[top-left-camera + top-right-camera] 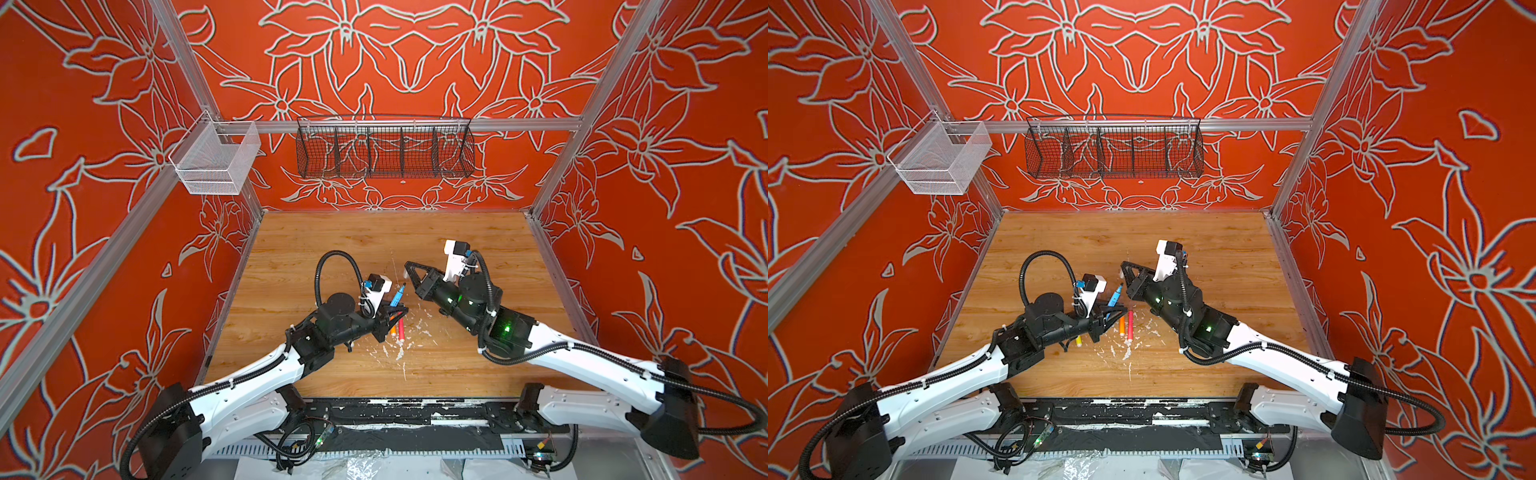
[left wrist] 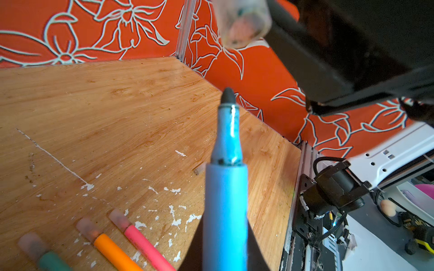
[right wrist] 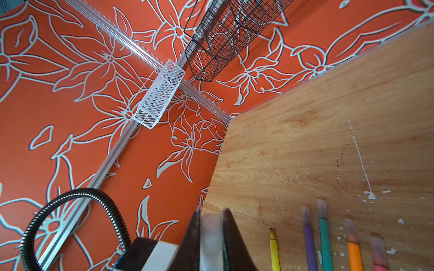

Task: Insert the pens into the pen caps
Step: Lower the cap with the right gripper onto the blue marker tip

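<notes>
End effectors, two counted, both engaged. We find the left end effector (image 1: 397,309) pinching the blue pen (image 2: 225,199) by its barrel, with the dark tip bare and raised off the bench (image 1: 332,241). The right end effector (image 1: 408,270) is pressed onto one clear cap (image 3: 211,232), which sits between its fingers. The cap and the blue tip are near each other above the middle of the bench, not touching.

Hung above the bench: one black wire basket (image 1: 384,149) with dividers, and one smaller white mesh basket (image 1: 216,166) to its left.

Pens, six counted. One is gripped as noted. Five lie side by side on the bench, roughly parallel: yellow pen (image 3: 274,251), purple pen (image 3: 310,246), teal pen (image 3: 326,241), orange pen (image 3: 354,255), pink pen (image 3: 379,258). The left arm (image 1: 257,374) hides purple and teal in both top views.

Caps, five confirmed. One is held; four are seated on the purple, teal, orange and pink pens. The yellow tip is bare. One small pale piece (image 2: 199,169) lies alone on the bench; we cannot tell whether it is a cap.

White flecks (image 1: 401,353) are scattered beside the pens, too many to count.
</notes>
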Robot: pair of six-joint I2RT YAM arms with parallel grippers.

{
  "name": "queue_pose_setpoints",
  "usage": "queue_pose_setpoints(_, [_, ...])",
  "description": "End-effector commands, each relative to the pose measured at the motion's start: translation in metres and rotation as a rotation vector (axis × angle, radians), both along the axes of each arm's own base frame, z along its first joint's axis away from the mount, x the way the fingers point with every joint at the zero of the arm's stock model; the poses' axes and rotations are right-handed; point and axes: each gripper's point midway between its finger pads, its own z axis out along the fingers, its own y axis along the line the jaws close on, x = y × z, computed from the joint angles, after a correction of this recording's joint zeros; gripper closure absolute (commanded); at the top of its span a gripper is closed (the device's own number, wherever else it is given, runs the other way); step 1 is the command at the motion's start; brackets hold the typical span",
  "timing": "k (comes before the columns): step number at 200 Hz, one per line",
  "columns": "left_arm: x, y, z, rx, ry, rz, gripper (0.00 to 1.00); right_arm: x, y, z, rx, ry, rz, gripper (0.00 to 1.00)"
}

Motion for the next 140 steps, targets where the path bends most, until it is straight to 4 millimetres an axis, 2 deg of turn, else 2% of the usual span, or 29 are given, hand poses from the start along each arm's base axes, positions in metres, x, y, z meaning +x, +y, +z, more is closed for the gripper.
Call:
queue_pose_setpoints(1, [0.000, 0.001, 0.005, -0.008, -0.022, 0.008, 1.00, -0.004, 0.003, -0.007, 0.008, 0.013, 0.013, 1.00])
queue_pose_setpoints(37, [0.000, 0.002, 0.005, -0.007, -0.024, 0.011, 1.00, -0.004, 0.005, -0.016, 0.001, 0.025, 0.014, 1.00])
queue_pose_setpoints(91, [0.001, 0.002, 0.005, -0.006, -0.020, 0.018, 1.00, -0.007, 0.008, -0.019, -0.004, 0.027, 0.024, 1.00])
queue_pose_setpoints(140, [0.003, 0.002, 0.005, -0.023, 0.009, 0.031, 1.00, -0.013, 0.020, -0.040, -0.016, 0.052, 0.046, 1.00])
